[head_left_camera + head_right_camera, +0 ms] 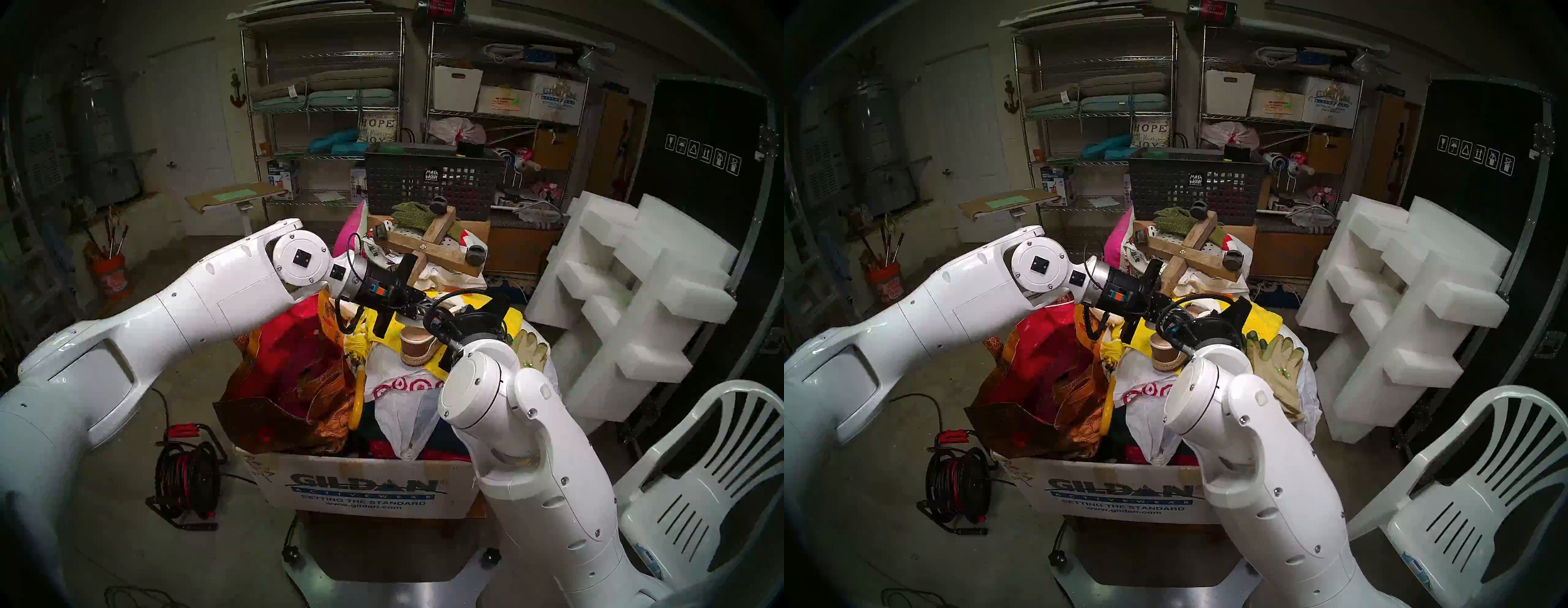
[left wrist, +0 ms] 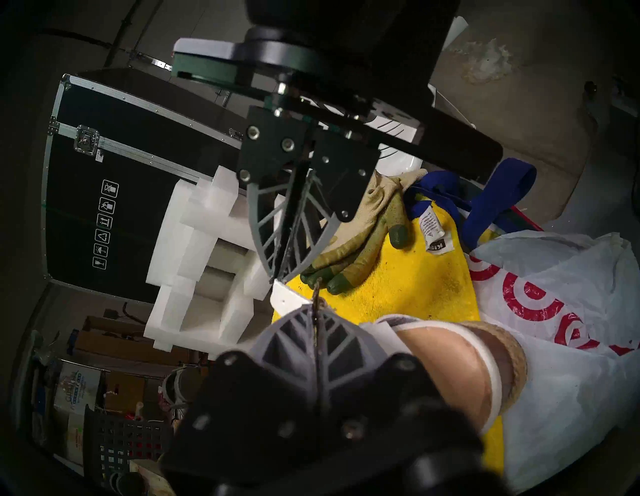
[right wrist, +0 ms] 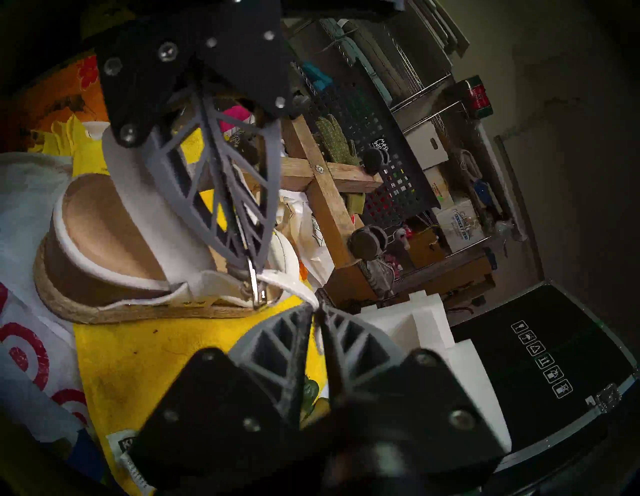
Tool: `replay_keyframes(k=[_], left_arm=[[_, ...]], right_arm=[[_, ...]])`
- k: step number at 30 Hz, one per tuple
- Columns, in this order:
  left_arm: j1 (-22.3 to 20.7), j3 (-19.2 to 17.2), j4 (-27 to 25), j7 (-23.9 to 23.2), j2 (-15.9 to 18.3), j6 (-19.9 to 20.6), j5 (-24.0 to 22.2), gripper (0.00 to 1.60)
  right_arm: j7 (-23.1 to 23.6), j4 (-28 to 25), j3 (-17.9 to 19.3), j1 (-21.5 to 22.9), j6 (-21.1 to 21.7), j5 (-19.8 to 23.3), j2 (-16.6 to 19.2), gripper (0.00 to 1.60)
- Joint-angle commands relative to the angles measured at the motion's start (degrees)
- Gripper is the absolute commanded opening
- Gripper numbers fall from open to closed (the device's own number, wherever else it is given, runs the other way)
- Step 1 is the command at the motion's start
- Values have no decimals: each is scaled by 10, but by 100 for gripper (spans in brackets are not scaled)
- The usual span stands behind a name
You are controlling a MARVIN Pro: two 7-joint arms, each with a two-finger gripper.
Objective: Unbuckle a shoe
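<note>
While the shoe (image 1: 418, 346) lies on a yellow towel (image 1: 511, 318) on top of a full cardboard box (image 1: 360, 488), the head views show only its brown heel between the two arms. It looks light, with a stiff wedge, so I judge it can slide on the soft pile.

From the left wrist camera, the left gripper (image 2: 316, 306) is closed on something thin and metallic, probably the buckle; a work glove (image 2: 349, 256) lies just behind.

From the right wrist camera, the right gripper (image 3: 317, 313) is pinched narrow on the free end of the ankle strap (image 3: 294, 285), beside the buckle (image 3: 255, 289). The strap is soft and thin, so it is best held near its tip.
</note>
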Motion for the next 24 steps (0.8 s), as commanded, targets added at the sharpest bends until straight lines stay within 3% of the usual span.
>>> replay_keyframes(k=[1, 15, 17, 19, 23, 24], left_arm=[[-6, -8, 5, 13, -6, 10, 3, 0], [-7, -8, 10, 16, -10, 10, 6, 0], [-7, -8, 10, 16, -10, 9, 6, 0], [-8, -8, 11, 16, -11, 7, 6, 0], [-8, -8, 13, 14, -11, 5, 5, 0], [-8, -8, 13, 13, -10, 3, 5, 0]], right_arm=[[1, -41, 9, -11, 3, 27, -30, 75], [6, -46, 6, -19, 3, 42, -26, 80], [5, -37, 6, -15, 2, 42, -26, 103], [6, -29, 8, -9, 1, 44, -27, 109], [7, -16, 9, 4, 0, 44, -30, 107], [2, -10, 10, 6, -1, 44, -33, 100]])
